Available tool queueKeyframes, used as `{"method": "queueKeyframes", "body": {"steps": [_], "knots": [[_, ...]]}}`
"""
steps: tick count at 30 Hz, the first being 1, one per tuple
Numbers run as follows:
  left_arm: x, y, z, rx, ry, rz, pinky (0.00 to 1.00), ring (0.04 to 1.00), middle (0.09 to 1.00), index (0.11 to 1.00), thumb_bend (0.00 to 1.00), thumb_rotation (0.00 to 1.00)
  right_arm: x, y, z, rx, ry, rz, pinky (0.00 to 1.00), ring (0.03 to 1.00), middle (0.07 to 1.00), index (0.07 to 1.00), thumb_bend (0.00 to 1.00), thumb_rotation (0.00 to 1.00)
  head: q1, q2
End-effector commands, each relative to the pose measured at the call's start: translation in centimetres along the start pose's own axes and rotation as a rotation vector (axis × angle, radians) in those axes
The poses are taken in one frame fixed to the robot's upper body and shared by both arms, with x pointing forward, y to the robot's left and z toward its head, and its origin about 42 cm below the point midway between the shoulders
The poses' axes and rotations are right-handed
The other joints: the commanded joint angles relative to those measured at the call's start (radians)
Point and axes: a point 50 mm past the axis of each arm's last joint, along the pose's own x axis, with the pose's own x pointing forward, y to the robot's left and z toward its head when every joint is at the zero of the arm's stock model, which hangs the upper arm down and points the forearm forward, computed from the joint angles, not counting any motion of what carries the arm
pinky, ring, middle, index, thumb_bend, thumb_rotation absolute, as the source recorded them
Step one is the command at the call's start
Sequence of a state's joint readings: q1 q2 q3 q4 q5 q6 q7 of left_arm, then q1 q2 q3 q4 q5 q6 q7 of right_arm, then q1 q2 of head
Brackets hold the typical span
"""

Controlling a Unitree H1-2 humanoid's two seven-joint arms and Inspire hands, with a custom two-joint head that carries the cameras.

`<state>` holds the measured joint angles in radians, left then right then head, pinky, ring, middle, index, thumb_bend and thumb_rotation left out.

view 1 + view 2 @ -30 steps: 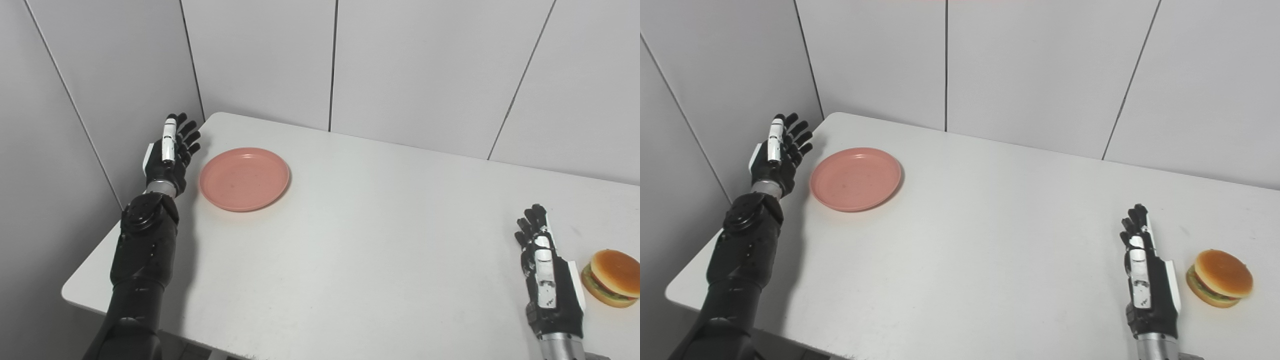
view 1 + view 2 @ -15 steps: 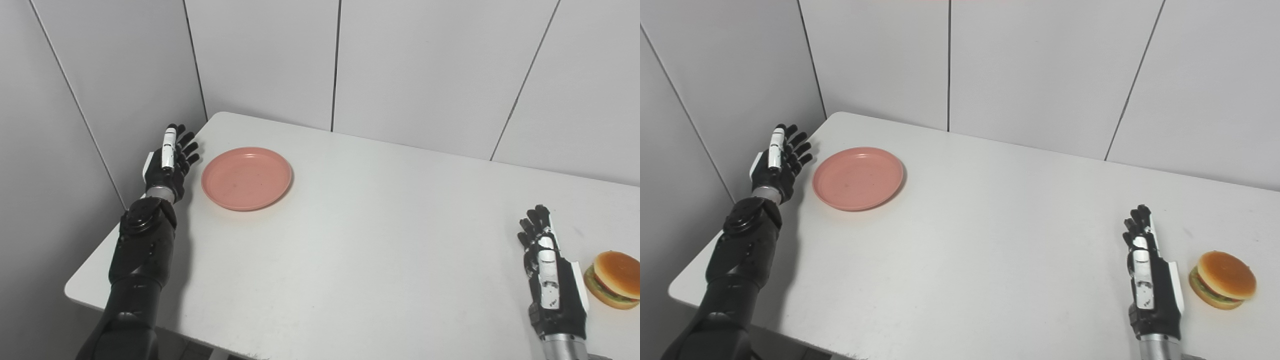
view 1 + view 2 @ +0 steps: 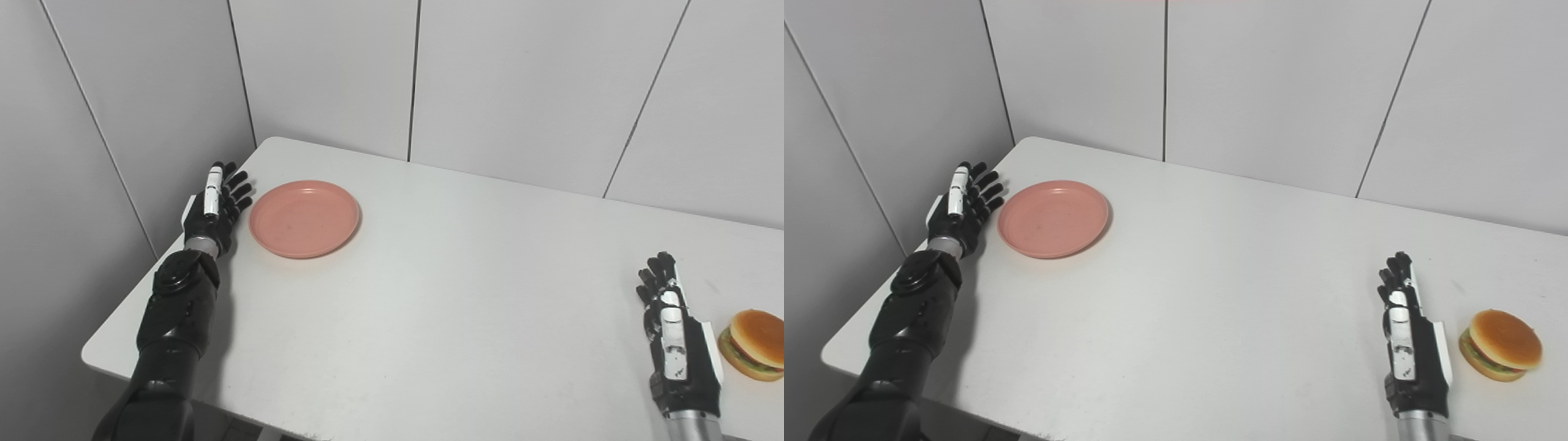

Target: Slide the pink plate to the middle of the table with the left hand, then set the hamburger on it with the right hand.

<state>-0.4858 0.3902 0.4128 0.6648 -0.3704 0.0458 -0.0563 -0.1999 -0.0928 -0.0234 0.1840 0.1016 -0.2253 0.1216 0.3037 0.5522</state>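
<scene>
- The white table (image 3: 429, 294) fills most of both head views, pushed into a corner of grey panelled wall (image 3: 520, 86); every place below is given against this table.
- The pink plate (image 3: 304, 218) lies flat near the table's far left corner, well away from its middle. It carries nothing.
- The left hand (image 3: 213, 205) stands at the table's left edge, just beside the plate's left rim. Its fingers (image 3: 240, 190) are spread apart and stretched toward the far side of the table, with nothing between them.
- From these views I cannot tell whether the fingertips touch the plate's rim; they sit very close to it, with at most a thin strip of table showing between.
- The left arm (image 3: 174, 306) comes up along the table's left edge from the near corner, dark and jointed, throwing a soft shadow on the tabletop beside it.
- The hamburger (image 3: 1502, 345) sits on the table near its right side, toward the near edge, bun top uppermost and a little tilted, with green and red filling showing at its rim.
- The right hand (image 3: 1410, 343) rests low over the table's near right part, just to the left of the hamburger and apart from it.
- Its fingers point toward the far edge of the table, held fairly straight and loosely apart, grasping nothing.
- The middle of the table lies between the two hands, well apart from both the plate and the hamburger.
</scene>
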Motion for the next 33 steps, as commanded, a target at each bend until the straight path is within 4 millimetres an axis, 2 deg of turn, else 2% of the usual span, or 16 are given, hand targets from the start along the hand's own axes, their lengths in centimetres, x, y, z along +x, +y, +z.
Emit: {"method": "queueKeyframes", "body": {"steps": [1, 14, 24, 29, 33], "knots": [[0.9, -1.6, 2.1, -0.024, -0.056, -0.037, 0.89, 0.879, 0.878, 0.877, 0.38, 1.0, -2.2, -0.1, -2.2, 0.007, 0.073, -0.018, 1.0, 0.983, 0.991, 0.998, 0.35, 1.0, 0.0, 0.002], [-0.5, -5.2, -0.4, -0.053, 0.023, -0.139, 0.89, 0.879, 0.885, 0.885, 0.37, 1.0, -2.2, 0.3, -2.1, 0.002, 0.075, -0.02, 1.0, 0.983, 0.987, 0.995, 0.32, 1.0, -0.011, 0.007], [-1.1, -7.7, -1.6, -0.107, 0.067, -0.185, 0.88, 0.875, 0.88, 0.878, 0.36, 1.0, -2.2, 0.5, -2.0, 0.011, 0.073, -0.02, 1.0, 0.98, 0.985, 0.992, 0.36, 1.0, -0.025, 0.017], [-1.4, -8.9, -2.2, -0.124, 0.103, -0.228, 0.88, 0.873, 0.878, 0.882, 0.35, 1.0, -2.2, 0.7, -1.8, 0.001, 0.078, -0.019, 1.0, 0.98, 0.985, 0.993, 0.33, 1.0, -0.038, 0.025], [-1.7, -9.9, -2.7, -0.128, 0.134, -0.27, 0.88, 0.872, 0.877, 0.878, 0.35, 1.0, -2.2, 0.9, -1.8, -0.001, 0.075, -0.018, 1.0, 0.983, 0.988, 0.997, 0.36, 1.0, -0.052, 0.033]]}}
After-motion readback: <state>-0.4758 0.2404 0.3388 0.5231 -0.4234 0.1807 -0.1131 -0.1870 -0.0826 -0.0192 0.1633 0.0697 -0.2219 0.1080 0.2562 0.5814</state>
